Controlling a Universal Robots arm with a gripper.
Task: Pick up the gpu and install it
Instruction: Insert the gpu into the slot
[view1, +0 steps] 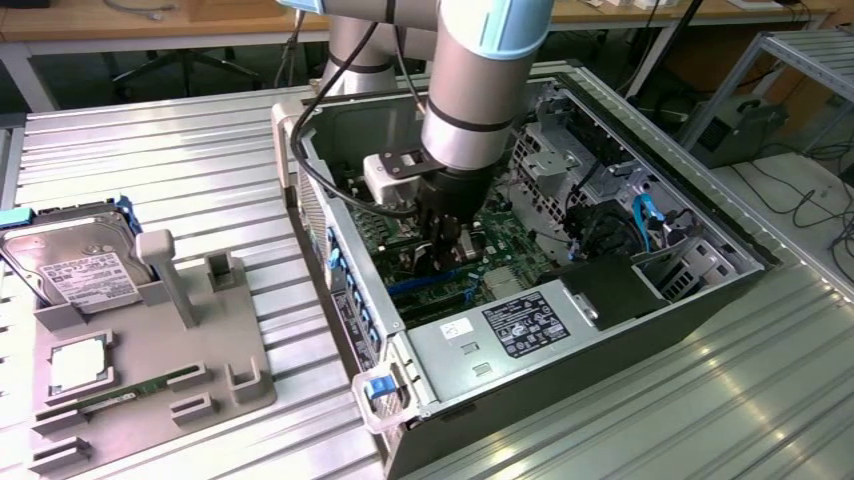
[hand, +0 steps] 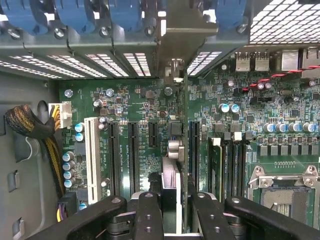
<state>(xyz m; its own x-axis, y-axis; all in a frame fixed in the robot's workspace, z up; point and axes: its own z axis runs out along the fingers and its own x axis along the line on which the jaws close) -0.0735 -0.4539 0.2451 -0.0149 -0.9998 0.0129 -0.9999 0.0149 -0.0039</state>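
In the wrist view the gpu (hand: 171, 175) is seen edge-on, running from between my fingers to its silver end bracket (hand: 185, 27) at the case's rear wall. My gripper (hand: 177, 216) is shut on it, one black finger (hand: 150, 215) on each side. The card stands upright over the green motherboard (hand: 130, 95), beside a long black expansion slot (hand: 193, 150). Whether its edge sits in a slot I cannot tell. In the exterior view my gripper (view1: 445, 255) reaches down into the open computer case (view1: 441, 365), close above the board.
A grey power supply (view1: 527, 325) fills the case's near corner. Blue slot clips (hand: 75, 15) line the rear wall, and a braided cable bundle (hand: 27, 125) lies at the board's edge. Outside on the exterior view's left, a grey holder (view1: 200, 340) carries a hard drive (view1: 80, 270) and a memory stick (view1: 134, 390).
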